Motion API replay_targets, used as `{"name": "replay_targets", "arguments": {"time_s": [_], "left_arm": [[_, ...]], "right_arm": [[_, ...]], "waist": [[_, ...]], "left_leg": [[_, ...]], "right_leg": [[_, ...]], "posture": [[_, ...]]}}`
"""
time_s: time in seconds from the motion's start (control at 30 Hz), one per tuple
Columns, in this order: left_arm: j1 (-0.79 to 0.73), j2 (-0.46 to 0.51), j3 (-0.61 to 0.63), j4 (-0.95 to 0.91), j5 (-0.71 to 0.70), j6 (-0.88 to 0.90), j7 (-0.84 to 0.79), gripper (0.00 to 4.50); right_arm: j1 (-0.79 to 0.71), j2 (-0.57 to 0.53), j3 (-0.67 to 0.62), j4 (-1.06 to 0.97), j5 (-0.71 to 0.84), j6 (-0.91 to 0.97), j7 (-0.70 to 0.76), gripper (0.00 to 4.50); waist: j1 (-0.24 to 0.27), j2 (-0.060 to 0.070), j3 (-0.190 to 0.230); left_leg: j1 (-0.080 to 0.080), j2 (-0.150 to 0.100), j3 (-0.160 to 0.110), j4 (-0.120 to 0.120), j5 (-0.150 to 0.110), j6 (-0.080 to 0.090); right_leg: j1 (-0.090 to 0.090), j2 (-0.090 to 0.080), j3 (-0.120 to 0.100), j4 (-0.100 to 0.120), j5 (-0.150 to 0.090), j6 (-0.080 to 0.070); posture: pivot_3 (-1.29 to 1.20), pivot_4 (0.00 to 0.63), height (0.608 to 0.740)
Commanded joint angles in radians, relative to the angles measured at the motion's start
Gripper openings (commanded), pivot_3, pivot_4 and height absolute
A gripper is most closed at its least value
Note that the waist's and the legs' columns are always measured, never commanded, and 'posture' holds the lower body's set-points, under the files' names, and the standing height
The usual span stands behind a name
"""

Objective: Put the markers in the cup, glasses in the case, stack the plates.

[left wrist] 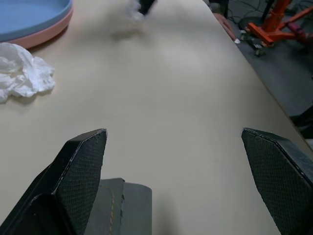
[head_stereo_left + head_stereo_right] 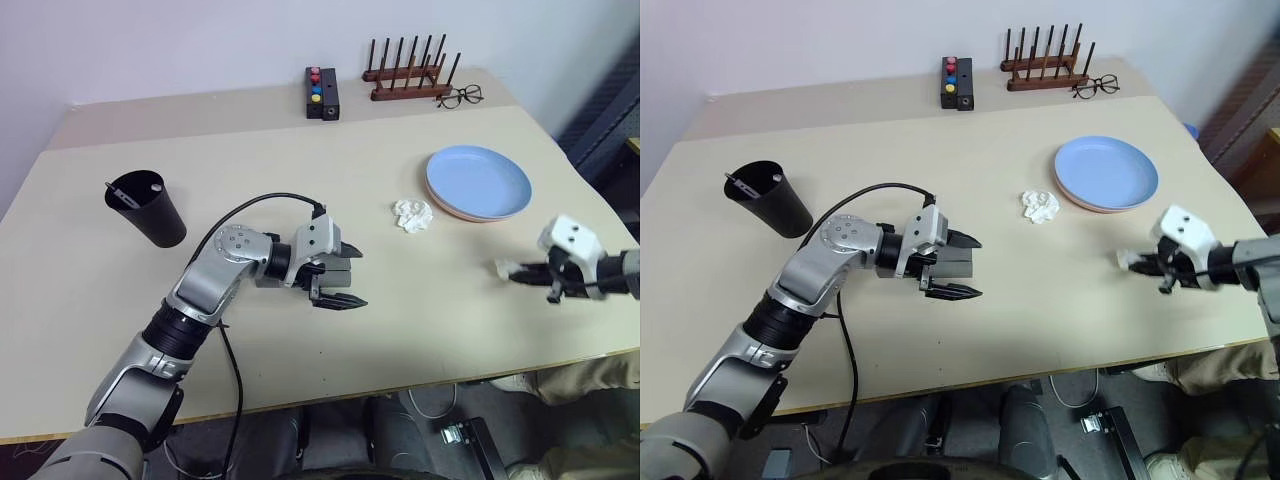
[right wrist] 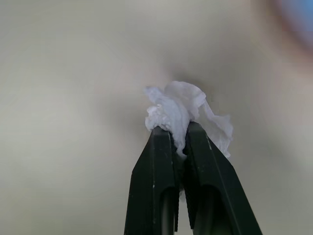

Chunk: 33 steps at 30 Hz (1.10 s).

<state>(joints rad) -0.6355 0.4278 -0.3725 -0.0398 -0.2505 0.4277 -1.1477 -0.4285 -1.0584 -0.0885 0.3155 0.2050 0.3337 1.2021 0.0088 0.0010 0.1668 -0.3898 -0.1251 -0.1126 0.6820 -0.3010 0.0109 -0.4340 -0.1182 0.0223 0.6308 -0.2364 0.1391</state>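
Overhead, in the head camera's view, a beige desk (image 2: 300,180) carried the black cup (image 2: 148,209) at the far left, with the markers (image 2: 130,195) standing inside it. The light blue plate (image 2: 478,181) sat stacked on the salmon pink plate (image 2: 452,210) at the right, and a crumpled white tissue (image 2: 413,215) lay just left of them. Along the far edge stood a black button box (image 2: 322,92), a wooden peg rack (image 2: 410,72) and thin wire-rimmed eyeglasses (image 2: 459,96). The left end effector (image 2: 337,275) hovered near the middle of the desk with its fingers spread wide above the grey case (image 2: 335,277), which lay closed beneath it. The right end effector (image 2: 525,272) was at the near right, its fingers pressed together on a second tissue wad (image 2: 504,267).

Next, the left wrist view showed the two black fingers (image 1: 80,171) well apart, a corner of the case (image 1: 122,205) between them, the tissue (image 1: 22,71) and the stacked plates (image 1: 34,19) beyond.

Finally, the right wrist view showed the fingers (image 3: 156,181) pinching the tissue wad (image 3: 181,110) above the bare desk.
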Motion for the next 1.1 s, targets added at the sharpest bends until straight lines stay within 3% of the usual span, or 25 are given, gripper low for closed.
{"name": "replay_targets", "arguments": {"time_s": [0.03, 0.3, 0.4, 0.63, 0.9, 1.1], "left_arm": [[-0.002, -0.001, 0.024, -0.028, -0.009, 0.000, 0.013, 4.50], [0.008, -0.014, 0.032, -0.050, -0.014, 0.019, 0.054, 4.50], [0.016, -0.006, 0.052, -0.064, -0.027, 0.041, 0.069, 4.50], [0.039, 0.033, 0.076, -0.101, -0.038, 0.069, 0.081, 4.50], [0.049, 0.043, 0.078, -0.119, -0.041, 0.088, 0.101, 4.50], [0.041, 0.036, 0.067, -0.105, -0.035, 0.079, 0.108, 4.50]], "right_arm": [[-0.155, 0.036, -0.054, -0.015, 0.043, -0.015, -0.053, 0.06], [-0.461, 0.217, 0.060, 0.396, -0.132, -0.287, -0.230, 0.06], [-0.529, 0.262, 0.093, 0.600, -0.188, -0.361, -0.283, 1.04], [-0.616, 0.308, 0.118, 0.846, -0.258, -0.477, -0.346, 4.44], [-0.634, 0.321, 0.105, 0.822, -0.260, -0.527, -0.335, 4.44], [-0.639, 0.329, 0.124, 0.866, -0.314, -0.564, -0.461, 4.44]], "waist": [[0.002, 0.000, 0.000], [0.005, -0.001, 0.000], [0.002, -0.001, 0.000], [-0.019, 0.000, 0.001], [-0.026, 0.000, 0.001], [-0.023, 0.000, 0.000]], "left_leg": [[0.000, 0.000, 0.000, 0.000, 0.000, 0.000], [-0.001, -0.001, -0.001, 0.000, 0.000, 0.000], [-0.001, -0.001, -0.001, -0.001, 0.000, 0.000], [-0.001, 0.000, 0.000, -0.002, 0.000, 0.000], [-0.001, 0.000, -0.001, -0.002, 0.000, 0.000], [-0.001, -0.001, -0.001, -0.002, 0.000, 0.000]], "right_leg": [[0.000, 0.000, 0.000, 0.000, 0.000, 0.000], [0.000, 0.000, -0.001, 0.000, 0.000, 0.000], [0.000, 0.000, -0.001, 0.000, 0.000, 0.000], [-0.002, 0.000, 0.000, 0.000, 0.000, 0.000], [-0.002, 0.000, 0.000, 0.000, 0.000, 0.000], [-0.002, 0.000, 0.000, 0.000, 0.000, 0.000]], "posture": [[0.00, 0.150, 0.740], [0.00, 0.150, 0.740], [0.00, 0.150, 0.740], [0.00, 0.150, 0.740], [0.00, 0.150, 0.740], [0.00, 0.150, 0.740]]}}
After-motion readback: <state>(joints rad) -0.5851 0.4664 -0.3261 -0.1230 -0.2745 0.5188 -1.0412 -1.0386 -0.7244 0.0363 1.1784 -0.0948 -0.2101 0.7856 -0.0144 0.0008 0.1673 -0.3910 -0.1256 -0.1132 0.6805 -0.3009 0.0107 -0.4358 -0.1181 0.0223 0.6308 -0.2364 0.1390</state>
